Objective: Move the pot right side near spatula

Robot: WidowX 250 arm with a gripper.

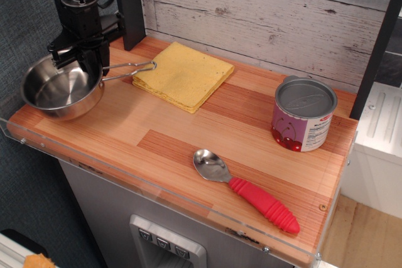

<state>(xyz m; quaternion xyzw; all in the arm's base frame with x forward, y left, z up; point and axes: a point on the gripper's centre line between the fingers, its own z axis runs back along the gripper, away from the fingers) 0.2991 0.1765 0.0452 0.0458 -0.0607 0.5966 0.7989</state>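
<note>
Gripper (80,61) is sitting at the far left end of the counter, black fingers closed over the back rim of the pot (59,92). One finger is reaching down inside the bowl, the other is staying outside the wall, so the rim is pinched between them. Pot is tilting slightly, its left side hanging past the counter's left edge; whether its base is touching the wood cannot be told from this view. Wire loop handle (132,68) is pointing right, its tip lying over the near-left corner of the yellow cloth (185,75).

Yellow cloth is lying flat toward the back of the wooden counter (176,130), just right of the pot. Spatula (246,191) is resting near the front edge, right of centre, metal head pointing left and up, red ribbed handle running toward the front right corner. It is lying well apart from the pot. Purple tin can (304,114) with a cherry label is standing upright at the right side, behind the spatula and apart from it.
</note>
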